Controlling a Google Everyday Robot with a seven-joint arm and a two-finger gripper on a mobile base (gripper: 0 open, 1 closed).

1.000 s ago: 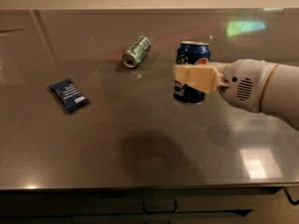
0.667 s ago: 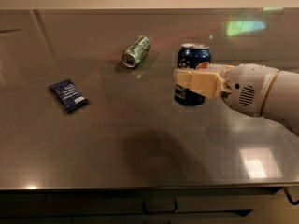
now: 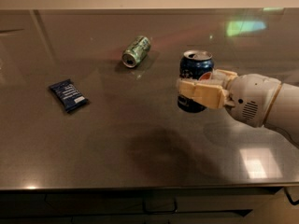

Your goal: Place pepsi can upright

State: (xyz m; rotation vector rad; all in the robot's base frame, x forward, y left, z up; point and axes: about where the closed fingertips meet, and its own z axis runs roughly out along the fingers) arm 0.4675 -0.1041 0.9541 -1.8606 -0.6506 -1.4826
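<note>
At the left of the grey table point(image 3: 140, 157), a flat dark blue snack packet point(image 3: 68, 95) lies on its own. Further right and towards the back, a green can point(image 3: 136, 51) lies on its side, its silver end facing forward. Right of centre, well apart from both, the pepsi can point(image 3: 194, 65) is held upright above the table with its open top showing. The gripper point(image 3: 198, 88) is clenched around its middle: one beige finger crosses the can's front and the other shows behind its right side. The white arm point(image 3: 261, 99) reaches in from the right edge.
</note>
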